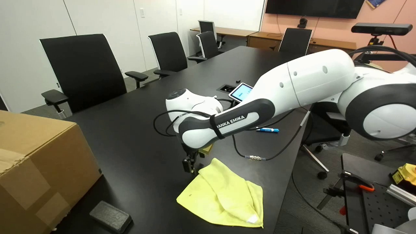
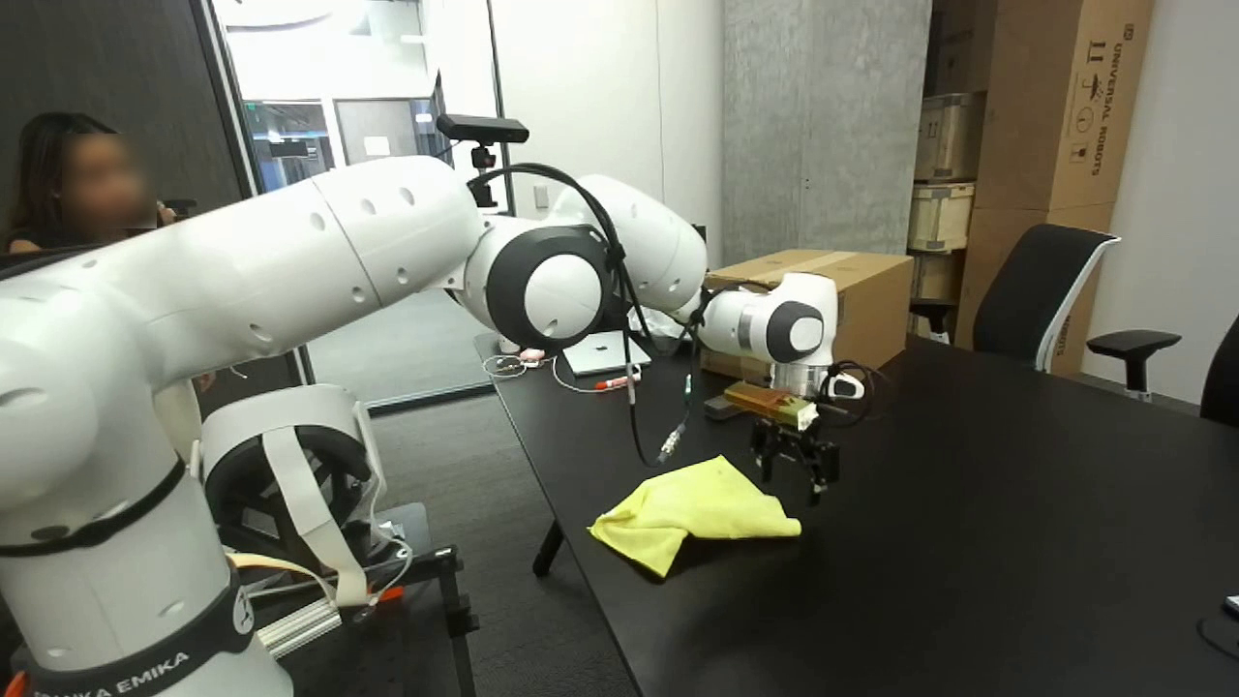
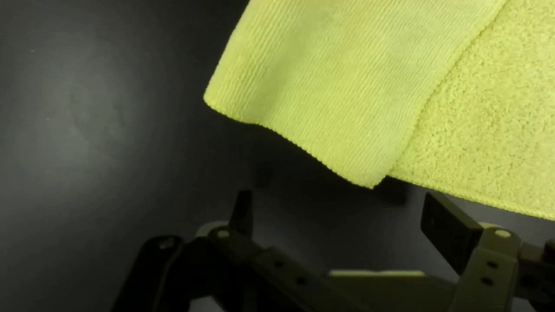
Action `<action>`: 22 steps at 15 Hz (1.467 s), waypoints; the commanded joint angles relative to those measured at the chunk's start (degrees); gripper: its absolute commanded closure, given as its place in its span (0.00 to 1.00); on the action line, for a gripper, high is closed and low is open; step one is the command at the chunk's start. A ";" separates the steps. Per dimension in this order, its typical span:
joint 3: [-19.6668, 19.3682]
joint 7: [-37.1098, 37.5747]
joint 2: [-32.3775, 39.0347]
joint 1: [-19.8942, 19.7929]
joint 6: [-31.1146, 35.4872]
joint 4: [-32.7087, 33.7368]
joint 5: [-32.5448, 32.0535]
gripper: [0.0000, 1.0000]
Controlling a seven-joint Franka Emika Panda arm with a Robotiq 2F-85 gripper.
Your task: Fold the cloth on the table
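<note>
The pale-yellow cloth [image 1: 227, 195] lies near the edge of the black table [image 1: 146, 152]; it also shows in an exterior view [image 2: 707, 503]. Part of it is folded over: in the wrist view a ribbed flap of the cloth [image 3: 338, 86] lies on a fluffier layer. A white tag shows at one corner. My gripper [image 3: 336, 203] is open and empty, its fingers spread beside the cloth's edge, with bare table between them. In both exterior views the gripper [image 1: 193, 169] [image 2: 792, 474] hangs just past the cloth's edge, low over the table.
A large cardboard box [image 1: 52, 175] and a dark grey block [image 1: 110, 216] stand on the table. A blue marker [image 1: 268, 130], a tablet [image 1: 241, 92] and a hanging cable [image 1: 255, 158] are near the arm. A laptop [image 2: 605, 353] lies by the box. Office chairs [image 1: 84, 71] line the table.
</note>
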 commanded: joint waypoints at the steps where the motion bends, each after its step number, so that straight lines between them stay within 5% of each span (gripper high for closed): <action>1: 1.99 -2.30 -1.74 -2.19 2.46 -2.13 1.78 0.00; 9: 3.74 -2.61 -6.26 -3.09 7.82 -11.40 1.07 0.00; 22: 1.26 -1.86 -18.29 -2.79 20.99 -34.27 1.87 0.00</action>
